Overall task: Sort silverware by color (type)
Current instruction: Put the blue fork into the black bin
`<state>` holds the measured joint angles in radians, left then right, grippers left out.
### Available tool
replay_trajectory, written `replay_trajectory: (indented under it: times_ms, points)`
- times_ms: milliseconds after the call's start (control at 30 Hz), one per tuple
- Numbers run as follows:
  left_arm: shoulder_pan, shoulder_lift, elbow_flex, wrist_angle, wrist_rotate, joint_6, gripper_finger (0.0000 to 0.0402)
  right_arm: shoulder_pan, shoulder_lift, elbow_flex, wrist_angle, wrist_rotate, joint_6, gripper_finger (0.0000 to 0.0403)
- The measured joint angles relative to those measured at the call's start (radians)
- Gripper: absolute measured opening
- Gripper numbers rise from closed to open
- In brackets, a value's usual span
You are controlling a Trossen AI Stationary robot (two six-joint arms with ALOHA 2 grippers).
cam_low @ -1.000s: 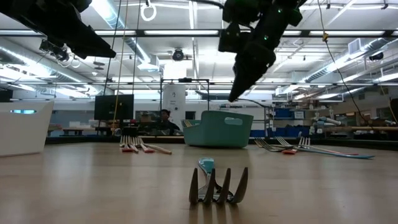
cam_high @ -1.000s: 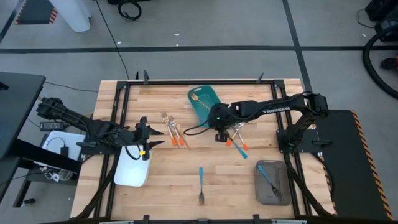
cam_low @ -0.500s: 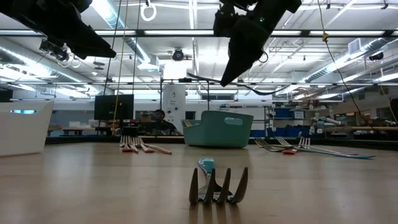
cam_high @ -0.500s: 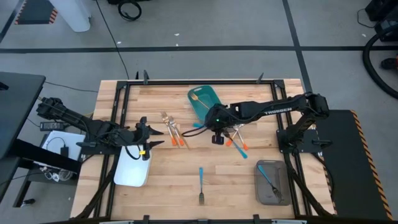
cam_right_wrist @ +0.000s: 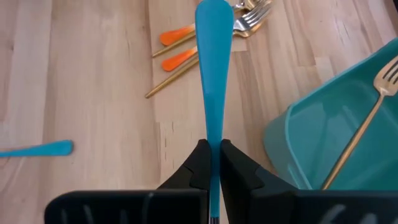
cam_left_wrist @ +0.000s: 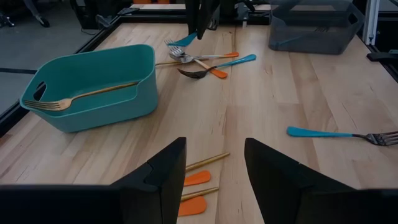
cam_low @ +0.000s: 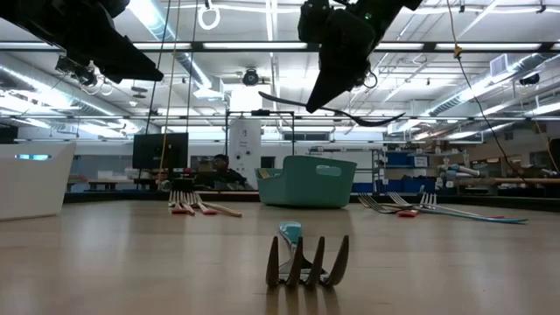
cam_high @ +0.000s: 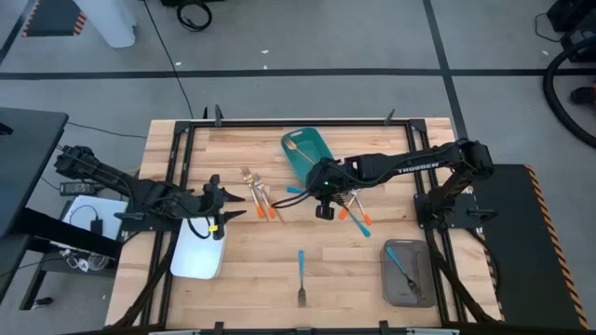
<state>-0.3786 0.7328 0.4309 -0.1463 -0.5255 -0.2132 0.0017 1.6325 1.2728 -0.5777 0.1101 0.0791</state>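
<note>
Two end effectors are in view. The right end effector (cam_high: 323,208) hangs above the table (cam_high: 251,251) near its middle, clenched on a blue-handled utensil (cam_right_wrist: 210,74) that it carries clear of the wood; the right wrist view shows the blue handle pinched between its dark fingers (cam_right_wrist: 198,168) and reaching forward from them. In the low view the utensil (cam_low: 337,112) shows as a thin dark curved line held level just under that end effector (cam_low: 325,87).

Just beside the right end effector, on its far side, stands the teal bin (cam_high: 305,154) with one gold fork (cam_high: 298,142) lying in it. On its other side lies a small cluster of orange- and blue-handled pieces (cam_high: 354,212). Ahead of it, toward the left arm, rest a few orange-handled forks (cam_high: 261,197). Nearer the table's front edge lies a single blue-handled fork (cam_high: 302,270), and a grey tray (cam_high: 407,274) holds another blue piece (cam_high: 402,263).

The left end effector (cam_high: 223,207) waits released, its fingers (cam_left_wrist: 155,180) spread, over a white tray (cam_high: 198,253).
</note>
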Motion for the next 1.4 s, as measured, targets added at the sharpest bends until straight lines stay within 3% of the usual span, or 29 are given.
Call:
replay_trajectory:
  times_ms: [333,667,1400]
  points:
    - [0.0,0.0,0.0,0.0,0.0,0.0,0.0172,0.039,0.0,0.053,0.009,0.015,0.011,0.0025]
    - [0.0,0.0,0.0,-0.002,0.0,-0.004,0.0172,0.113,-0.006,0.09,0.054,0.142,-0.01,0.0025]
    - [0.0,0.0,0.0,-0.005,0.0,-0.011,0.0172,0.19,-0.076,0.09,0.038,0.17,0.102,0.0025]
